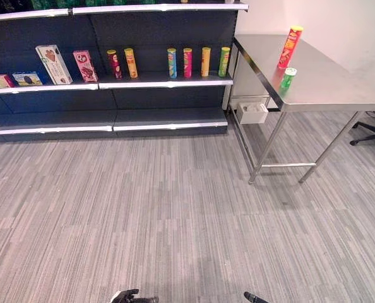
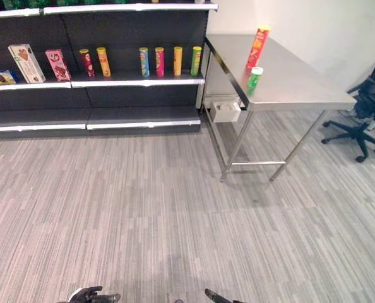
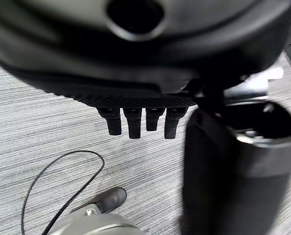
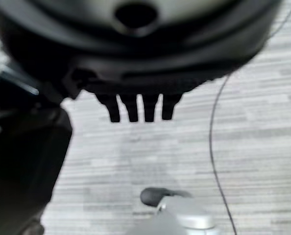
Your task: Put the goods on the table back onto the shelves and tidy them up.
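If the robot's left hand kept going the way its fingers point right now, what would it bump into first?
Probably the floor. The left hand has straight fingers that point down at the grey striped floor, with nothing visible between, though depth is hard to judge.

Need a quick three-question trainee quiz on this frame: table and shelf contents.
1. True or false: the red can lies on its side on the steel table.
2. Where is the green can? A: on the table, nearer the robot than the red can. B: on the floor under the table. C: on the shelf beside the boxes.
3. How many cans stand on the shelf board that also holds the boxes?

Key:
1. False: the red can stands upright.
2. A.
3. Six.
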Robot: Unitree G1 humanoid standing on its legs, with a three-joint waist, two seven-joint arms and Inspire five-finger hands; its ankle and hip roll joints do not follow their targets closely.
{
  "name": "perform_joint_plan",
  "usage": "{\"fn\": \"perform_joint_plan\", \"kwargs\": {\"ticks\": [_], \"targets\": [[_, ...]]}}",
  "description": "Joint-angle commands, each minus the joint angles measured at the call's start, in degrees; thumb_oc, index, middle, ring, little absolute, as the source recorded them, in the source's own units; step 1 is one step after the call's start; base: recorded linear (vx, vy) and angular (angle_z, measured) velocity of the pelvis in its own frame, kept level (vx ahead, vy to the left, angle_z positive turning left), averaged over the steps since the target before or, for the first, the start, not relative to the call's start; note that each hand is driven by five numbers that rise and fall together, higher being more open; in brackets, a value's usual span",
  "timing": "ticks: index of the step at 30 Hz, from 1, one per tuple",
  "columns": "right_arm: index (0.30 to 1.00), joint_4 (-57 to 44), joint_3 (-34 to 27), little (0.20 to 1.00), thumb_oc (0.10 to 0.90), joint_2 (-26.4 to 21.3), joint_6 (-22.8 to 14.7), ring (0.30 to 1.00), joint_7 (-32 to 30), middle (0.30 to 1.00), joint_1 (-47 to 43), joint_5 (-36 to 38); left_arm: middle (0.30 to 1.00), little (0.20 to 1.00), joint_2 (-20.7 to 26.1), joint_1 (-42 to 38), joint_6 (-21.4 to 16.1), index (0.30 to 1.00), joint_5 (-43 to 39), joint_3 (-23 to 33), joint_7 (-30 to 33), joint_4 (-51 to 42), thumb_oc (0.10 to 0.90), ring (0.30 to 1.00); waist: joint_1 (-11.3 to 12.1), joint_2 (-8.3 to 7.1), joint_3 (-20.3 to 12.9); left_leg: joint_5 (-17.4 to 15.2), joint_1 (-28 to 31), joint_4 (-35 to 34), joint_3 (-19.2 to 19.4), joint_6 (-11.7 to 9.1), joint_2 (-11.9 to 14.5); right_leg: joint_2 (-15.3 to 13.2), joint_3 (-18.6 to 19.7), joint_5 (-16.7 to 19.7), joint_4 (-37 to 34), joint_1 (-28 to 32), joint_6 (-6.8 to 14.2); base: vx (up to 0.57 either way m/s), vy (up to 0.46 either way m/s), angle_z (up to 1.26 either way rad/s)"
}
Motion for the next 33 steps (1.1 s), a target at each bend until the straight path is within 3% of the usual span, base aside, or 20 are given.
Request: {"fn": "perform_joint_plan", "kwargs": {"ticks": [1,12,19,21,22,23,26,27,28,30,31,33], "targets": [[0.900,-0.5,0.4,0.900,0.800,-2.4,-1.8,0.900,-1.2,0.900,-2.4,1.0,0.900,0.900,0.4,-2.8,-2.4,0.900,-1.3,1.5,-0.1,-0.5,0.800,0.900,0.0,-2.58,-0.5,-2.0,1.4,-4.5,-7.7,-2.8,-0.5,-1.0,4.1,3.1,-3.8,1.6,5.9,0.01,-0.029,-0.04],[0.900,1.3,1.1,0.900,0.800,-2.2,-1.4,0.900,-1.2,0.900,-3.2,0.6,0.900,0.900,0.4,-4.1,-2.0,0.900,-1.1,1.8,1.1,0.6,0.800,0.900,0.2,-2.56,0.2,-1.9,2.0,-4.2,-7.7,-2.7,0.0,-0.7,4.1,2.4,-3.2,1.6,5.5,0.01,-0.027,0.00],[0.900,1.2,1.4,0.900,0.800,-2.6,-1.2,0.900,-0.8,0.900,-3.9,0.8,0.900,0.900,0.5,-4.4,-1.8,0.900,-3.8,2.5,-0.4,0.0,0.800,0.900,0.4,-2.69,1.6,-3.8,-1.5,2.1,-7.3,-2.8,-0.2,-0.6,4.6,1.2,-0.8,0.0,4.5,0.04,-0.042,-0.07],[0.900,1.7,1.6,0.900,0.800,-2.8,-1.2,0.900,-0.5,0.900,-4.1,0.9,0.900,0.900,0.7,-4.9,-1.8,0.900,-5.2,3.0,-0.6,-0.7,0.800,0.900,0.7,-3.56,3.0,-2.8,-6.8,11.2,-8.8,-3.5,-1.5,-0.6,5.5,0.6,0.5,-0.3,3.7,0.07,-0.076,0.12],[0.900,1.9,1.9,0.900,0.800,-3.2,-1.1,0.900,-1.0,0.900,-4.9,1.2,0.900,0.900,0.6,-5.9,-2.0,0.900,-6.6,3.1,0.5,-1.4,0.800,0.900,1.6,-4.22,4.4,-0.9,-14.8,17.5,-11.7,-3.2,-3.9,-0.9,5.8,0.1,0.9,-0.7,3.3,0.06,-0.071,0.46],[0.900,1.9,1.9,0.900,0.800,-3.2,-1.2,0.900,-1.0,0.900,-5.0,1.2,0.900,0.900,0.6,-5.9,-2.0,0.900,-6.6,3.1,0.5,-1.4,0.800,0.900,1.5,-4.22,4.4,-1.1,-14.8,17.7,-11.7,-3.2,-3.9,-1.0,5.7,0.0,0.9,-0.6,3.3,0.27,-0.011,0.52],[0.900,0.8,0.7,0.900,0.800,-3.7,-1.2,0.900,-1.6,0.900,-4.7,2.3,0.900,0.900,-0.1,-5.2,-2.3,0.900,-8.8,3.9,1.3,-2.6,0.800,0.900,3.0,-3.29,3.7,4.6,-21.5,4.0,-8.7,-3.7,-1.0,-0.7,6.4,-2.4,-1.7,3.4,4.1,0.34,0.064,0.11],[0.900,0.8,0.7,0.900,0.800,-3.6,-1.1,0.900,-1.6,0.900,-4.7,2.3,0.900,0.900,-0.1,-5.1,-2.3,0.900,-8.8,3.9,1.3,-2.6,0.800,0.900,3.1,-3.52,3.9,4.8,-20.9,3.3,-8.5,-3.7,-1.2,-1.0,6.5,-2.6,-1.8,3.7,4.1,0.48,0.159,0.27],[0.900,0.7,0.3,0.900,0.800,-3.7,-1.5,0.900,-1.8,0.900,-5.3,2.6,0.900,0.900,0.1,-4.6,-2.7,0.900,-8.4,4.4,1.9,-2.8,0.800,0.900,4.4,-2.70,2.8,7.4,-22.3,-4.5,-7.7,-4.7,-0.4,-1.2,8.9,-4.5,-2.6,6.9,4.6,0.51,0.219,0.16],[0.900,0.3,0.2,0.900,0.800,-3.5,-1.5,0.900,-1.3,0.900,-4.8,1.4,0.900,0.900,-0.2,-4.2,-3.0,0.900,-7.6,4.4,2.3,-3.0,0.800,0.900,5.0,-1.42,1.5,10.7,-20.0,-4.2,-8.2,-4.6,-0.3,-2.7,9.8,-5.8,-2.1,8.7,5.8,0.54,0.344,-0.61],[0.900,0.2,0.0,0.900,0.800,-3.4,-1.3,0.900,-1.4,0.900,-4.7,0.7,0.900,0.900,-0.1,-3.9,-3.3,0.900,-6.8,4.8,3.0,-2.9,0.800,0.900,5.3,-1.66,0.6,10.3,-18.0,-4.3,-7.5,-3.9,-1.1,-5.6,9.9,-6.1,0.2,8.0,7.5,0.42,0.347,-1.68],[0.900,-0.3,-0.3,0.900,0.800,-3.5,-1.2,0.900,-1.0,0.900,-4.9,0.3,0.900,0.900,0.4,-4.0,-3.2,0.900,-6.2,4.8,3.1,-3.2,0.800,0.900,5.4,-1.79,0.2,8.9,-15.5,-4.5,-6.7,-2.8,-1.9,-7.7,10.3,-3.3,8.4,4.6,8.8,0.33,0.241,-1.58]]}}
